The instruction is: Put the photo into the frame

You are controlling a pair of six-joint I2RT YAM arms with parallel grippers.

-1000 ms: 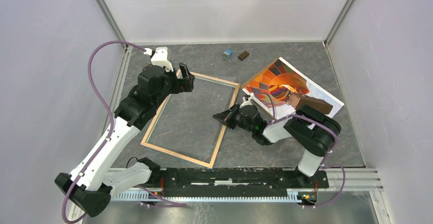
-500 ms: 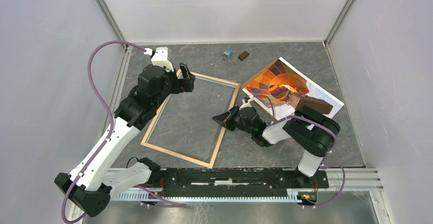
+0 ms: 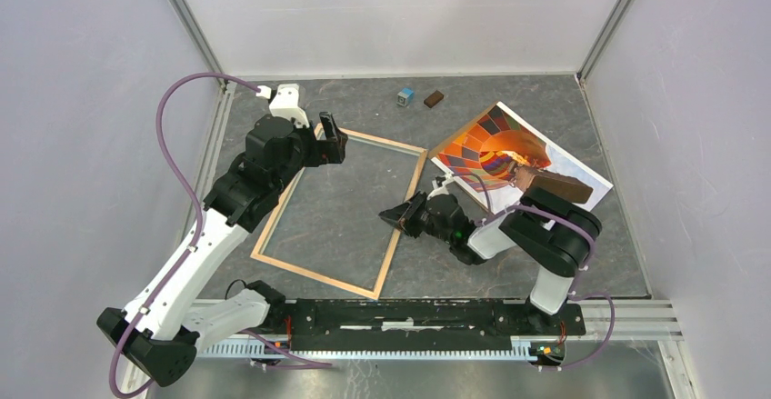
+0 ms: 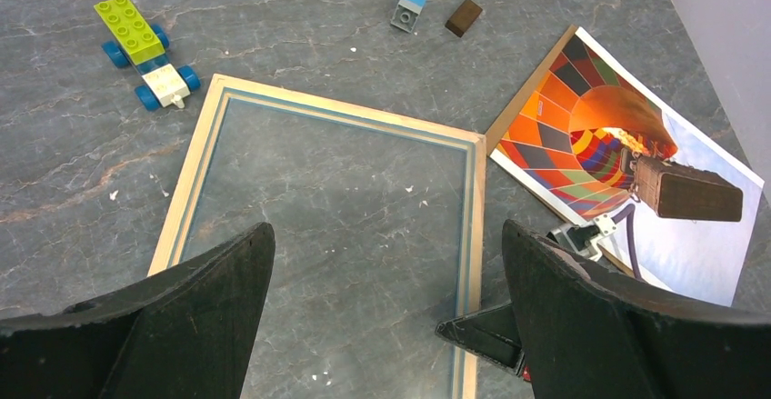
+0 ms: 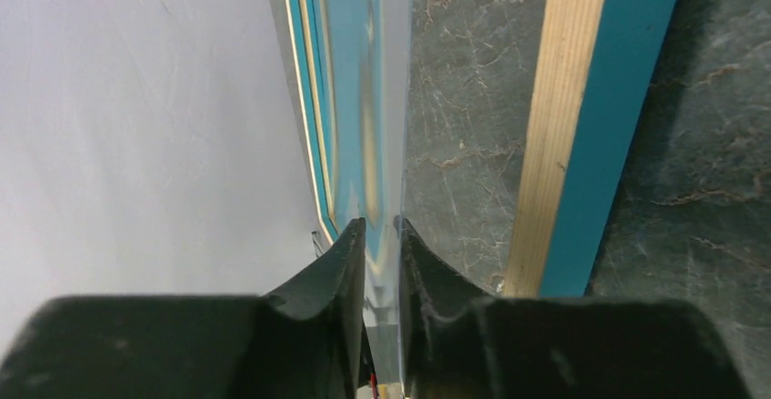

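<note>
Here the frame lies flat on the grey worktop. Its pale wood back faces up, with a thin blue lip inside the rails and a clear pane across the opening. The photo lies face up just beside the frame's far right corner, turned at an angle. It shows orange, red and yellow balloon panels with a white border.

From above, the right arm covers the photo's near corner. The left arm hides the toy car, which the left wrist view shows beyond the frame.

The left hand hangs over the frame's far left corner, fingers spread wide, holding nothing. The right hand lies low at the frame's right rail. Its fingers are only a narrow slit apart, and the pane's edge runs into that slit. Whether they pinch it I cannot tell.
</note>
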